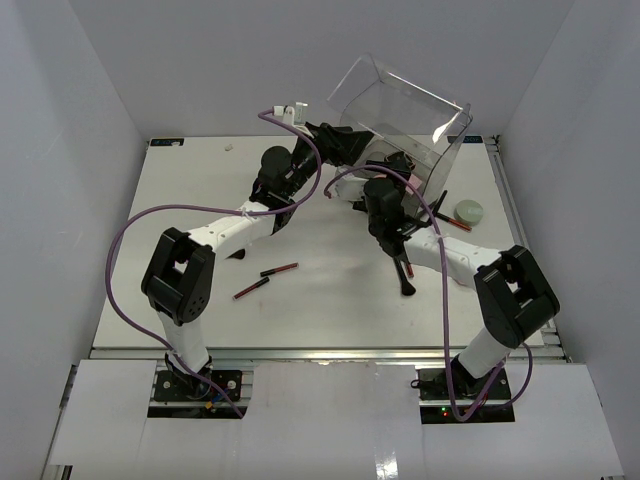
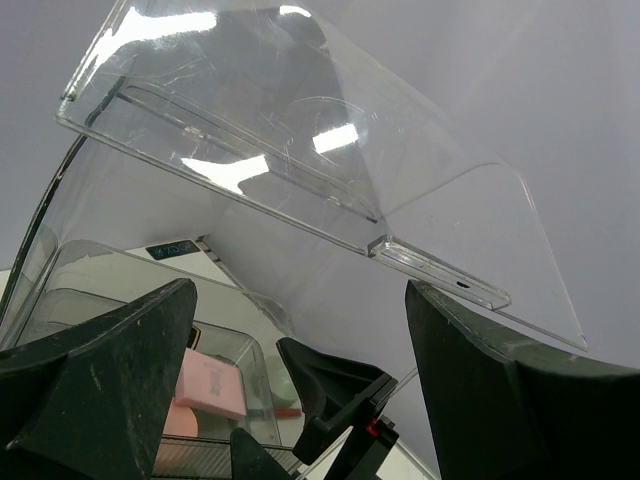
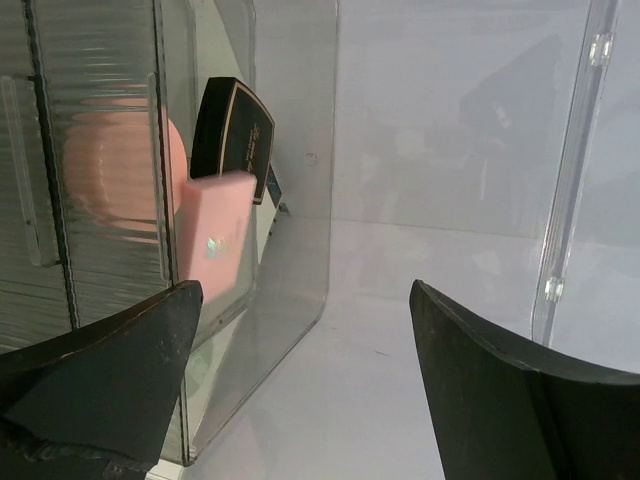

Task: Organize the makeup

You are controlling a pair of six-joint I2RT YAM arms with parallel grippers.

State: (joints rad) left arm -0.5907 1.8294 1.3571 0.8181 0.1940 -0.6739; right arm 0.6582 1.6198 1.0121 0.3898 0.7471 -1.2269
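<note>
Two pencils [image 1: 280,269] [image 1: 251,288] lie on the desk [image 1: 190,190]. Both the left end effector [image 2: 300,295] and right end effector [image 3: 306,295] gape wide, empty.

The white surface [image 1: 180,200] carries two loose red-and-black pencils [image 1: 280,269], well apart from the left fingers [image 2: 100,380], on the arm-base side. A pale green compact [image 1: 467,212] sits right of the right fingers [image 3: 500,390], with a black brush [image 1: 404,278] lying base-side of them.
</note>
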